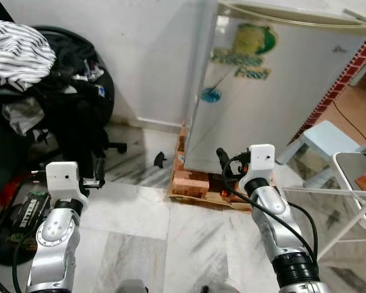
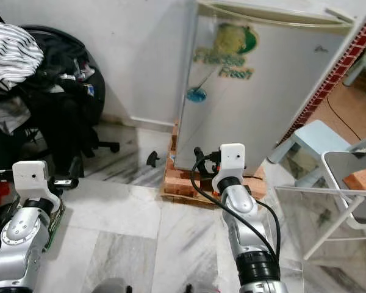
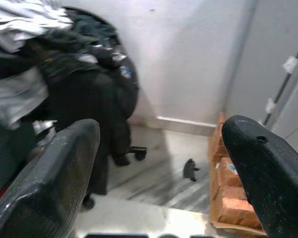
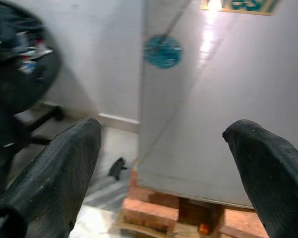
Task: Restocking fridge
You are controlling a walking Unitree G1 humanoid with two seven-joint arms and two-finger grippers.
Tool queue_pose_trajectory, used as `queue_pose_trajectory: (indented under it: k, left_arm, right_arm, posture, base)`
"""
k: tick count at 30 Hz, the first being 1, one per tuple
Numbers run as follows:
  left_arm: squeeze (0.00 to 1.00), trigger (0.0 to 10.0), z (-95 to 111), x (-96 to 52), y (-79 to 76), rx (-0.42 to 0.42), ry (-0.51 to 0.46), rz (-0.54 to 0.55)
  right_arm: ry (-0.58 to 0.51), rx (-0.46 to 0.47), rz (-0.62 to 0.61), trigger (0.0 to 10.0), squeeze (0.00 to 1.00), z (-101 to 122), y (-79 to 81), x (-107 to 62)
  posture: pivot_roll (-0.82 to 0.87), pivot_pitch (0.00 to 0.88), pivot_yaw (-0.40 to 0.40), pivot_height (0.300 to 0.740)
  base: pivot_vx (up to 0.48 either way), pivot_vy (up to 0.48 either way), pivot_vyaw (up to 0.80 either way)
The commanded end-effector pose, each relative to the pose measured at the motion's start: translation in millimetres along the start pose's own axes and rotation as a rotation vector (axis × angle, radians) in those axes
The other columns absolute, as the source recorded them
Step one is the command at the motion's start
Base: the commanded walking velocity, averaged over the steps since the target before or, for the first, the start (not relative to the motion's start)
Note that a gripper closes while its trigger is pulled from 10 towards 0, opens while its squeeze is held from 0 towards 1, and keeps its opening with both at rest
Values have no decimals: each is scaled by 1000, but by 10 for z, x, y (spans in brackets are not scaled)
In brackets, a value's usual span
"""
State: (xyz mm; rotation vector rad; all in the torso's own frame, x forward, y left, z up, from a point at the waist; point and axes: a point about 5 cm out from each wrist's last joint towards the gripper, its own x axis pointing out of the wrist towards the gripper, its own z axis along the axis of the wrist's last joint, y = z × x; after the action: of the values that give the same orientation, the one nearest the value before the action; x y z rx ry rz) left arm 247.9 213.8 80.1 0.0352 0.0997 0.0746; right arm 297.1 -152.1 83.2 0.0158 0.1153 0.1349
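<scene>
Marble floor (image 1: pixel 140 213), white wall behind; small silver fridge (image 1: pixel 274 91) stands on a brick plinth (image 1: pixel 192 182) ahead and to your right, door shut. No groceries to be seen, so you are at the approach step, with nothing stocked yet.

Left tool (image 3: pixel 161 173): fingers apart, empty, held low and facing the cluttered black office chair (image 1: pixel 73 104). Right tool (image 4: pixel 164 173): fingers apart, empty, aimed at the fridge door near the blue sticker (image 4: pixel 162 50), well short of it.

Next move, as I judge it: close in, find the door's opening edge, and pull. No handle can be made out. White stool (image 1: pixel 329 143) and folding rack (image 1: pixel 354 195) crowd your right side.
</scene>
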Motion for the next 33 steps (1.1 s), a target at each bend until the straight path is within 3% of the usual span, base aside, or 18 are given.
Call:
queue_pose_trajectory:
  k: [1,9,19,29,33]
  left_arm:
    - [0,10000,20,33,-95,-6,-4,-22]
    - [0,10000,9,37,-88,6,1,-21]
    - [0,10000,-5,34,-110,-3,11,-13]
    - [0,10000,-8,52,-136,-5,12,-18]
    - [0,10000,-7,55,-148,-3,10,-21]
  right_arm:
    - [-8,-5,-38,10000,0,32,-111,-11]
    - [-11,-9,-41,10000,0,37,-111,-6]
    - [-8,-10,-48,10000,0,36,-128,-6]
    - [-5,-9,-50,10000,0,29,-130,-6]
    - [-5,-11,-52,10000,0,32,-133,-4]
  posture:
    - [133,31,-52,740]
    - [133,31,-52,740]
    - [132,31,-52,740]
    - [131,31,-53,740]
    - [126,29,-50,740]
  base:
    - [398,270,-444]
    - [314,361,0]
    - [0,0,0]
    - [0,429,0]
    - [0,0,0]
